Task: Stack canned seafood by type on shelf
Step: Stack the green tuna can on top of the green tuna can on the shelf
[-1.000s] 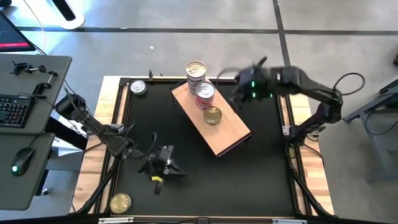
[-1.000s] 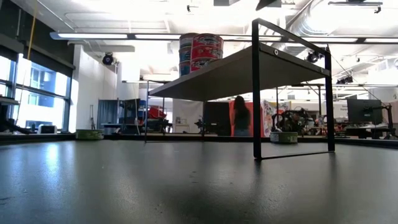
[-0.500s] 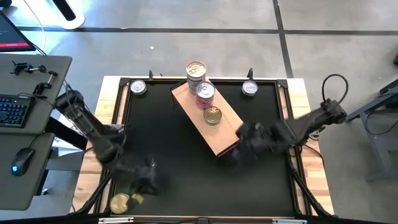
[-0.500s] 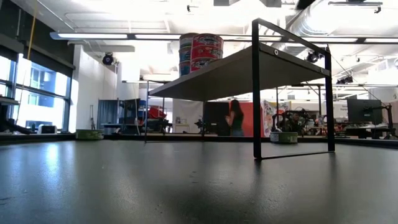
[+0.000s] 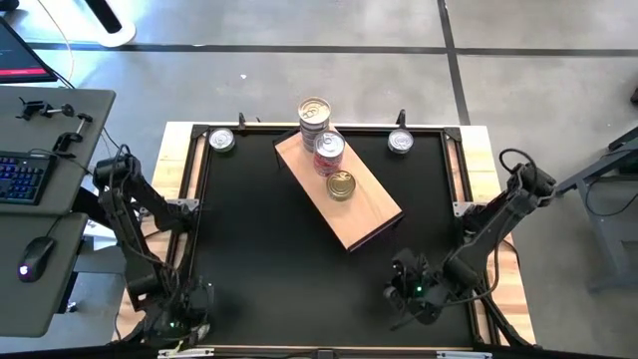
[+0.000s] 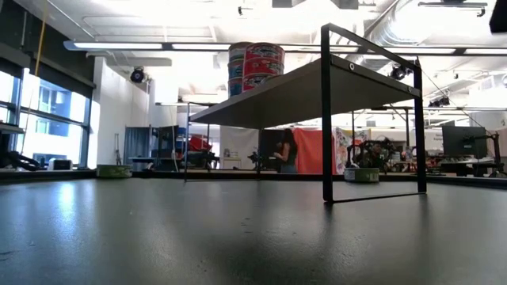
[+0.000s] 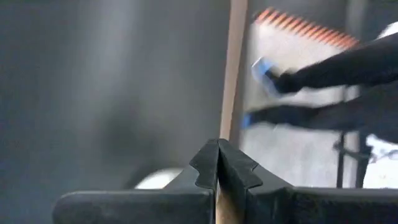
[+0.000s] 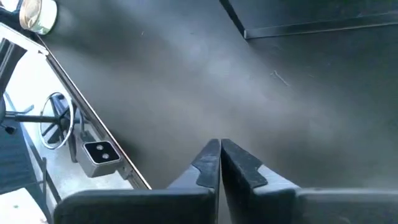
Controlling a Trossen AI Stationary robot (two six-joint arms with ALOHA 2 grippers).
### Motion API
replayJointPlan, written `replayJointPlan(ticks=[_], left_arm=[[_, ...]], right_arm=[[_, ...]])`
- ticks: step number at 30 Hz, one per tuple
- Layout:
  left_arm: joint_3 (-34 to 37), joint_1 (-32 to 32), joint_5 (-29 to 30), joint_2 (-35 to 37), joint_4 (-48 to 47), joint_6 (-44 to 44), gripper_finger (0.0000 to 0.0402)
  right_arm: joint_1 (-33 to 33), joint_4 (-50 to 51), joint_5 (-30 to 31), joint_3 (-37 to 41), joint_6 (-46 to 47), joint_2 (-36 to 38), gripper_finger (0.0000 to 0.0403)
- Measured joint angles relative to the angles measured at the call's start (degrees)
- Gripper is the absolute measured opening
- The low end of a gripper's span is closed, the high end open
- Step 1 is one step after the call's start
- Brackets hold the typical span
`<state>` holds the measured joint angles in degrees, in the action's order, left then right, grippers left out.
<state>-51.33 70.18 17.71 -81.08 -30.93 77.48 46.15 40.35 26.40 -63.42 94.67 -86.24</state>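
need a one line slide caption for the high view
Both arms by the table's near edge, left gripper and right gripper shut, three can stacks on the wooden shelf.

We see both arms folded low: left gripper (image 5: 179, 324) and right gripper (image 5: 414, 291), fingers pressed together, empty.

Overhead feed is evenly lit on my end, no hard shadows on the black table (image 5: 299, 269); both arms soft at the near corners; low cam strongly backlit by ceiling strip lights (image 6: 238, 46) and the windows (image 6: 47, 119) at left, highlights blown near white; shelf (image 6: 301, 93) underside reads as a dark silhouette; sheen off the table top, foreground out of focus; left wrist cam heavily smeared, only its own fingertips (image 7: 217, 165) sharp; right wrist cam crisper, daylight glare on the floor past the table's edge, soft grey reflections across the mat.
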Motion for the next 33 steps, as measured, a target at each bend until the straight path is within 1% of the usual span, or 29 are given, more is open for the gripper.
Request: replayJointPlan(ticks=[2, 4, 9, 12, 14, 18, 20, 25, 27, 30, 33], left_arm=[[-0.02, 0.00, -6.39, -0.68, -4.76, 6.13, 0.0000], [0.00, -0.26, -12.66, -1.34, -7.43, 10.22, 0.0000], [-0.02, -1.33, -21.51, -3.13, -6.82, 15.29, 0.0000], [-0.04, -1.87, -24.17, -4.96, -6.44, 17.21, 0.0000], [-0.09, -2.40, -24.65, -6.82, -2.95, 18.42, 0.0000], [-0.18, -3.76, -27.11, -10.51, 0.51, 18.79, 0.0000], [-0.44, -4.42, -27.63, -12.19, 2.85, 19.14, 0.0000], [-0.55, -6.52, -27.91, -14.70, 2.98, 19.34, 0.0000], [-0.57, -8.20, -26.94, -14.98, 3.61, 17.64, 0.0000], [-0.57, -11.76, -20.17, -15.02, 4.28, 13.32, 0.0000], [-0.46, -15.98, -10.44, -15.17, 5.07, 8.59, 0.0000]], right_arm=[[0.49, -2.05, 0.17, 1.31, -0.58, -0.41, 0.0002], [0.79, -3.50, 0.21, 2.40, -1.66, -0.56, 0.0002], [1.32, -4.56, 0.39, 3.90, -4.23, -0.58, 0.0001], [1.31, -4.64, 0.49, 4.05, -6.76, -0.59, 0.0000], [1.26, -4.64, 0.64, 4.05, -8.03, -0.59, 0.0000], [1.55, -4.74, 1.02, 4.05, -8.78, -0.61, 0.0000], [2.14, -5.07, 1.00, 4.05, -8.78, -0.61, 0.0000], [5.09, -5.87, 1.04, 3.48, -8.00, -0.61, 0.0000], [6.48, -6.02, 1.36, 2.84, -7.25, -0.61, 0.0000], [8.25, -5.93, 3.19, 2.07, -6.11, -0.61, 0.0000], [9.39, -5.94, 5.35, 1.15, -5.77, -0.61, 0.0000]])
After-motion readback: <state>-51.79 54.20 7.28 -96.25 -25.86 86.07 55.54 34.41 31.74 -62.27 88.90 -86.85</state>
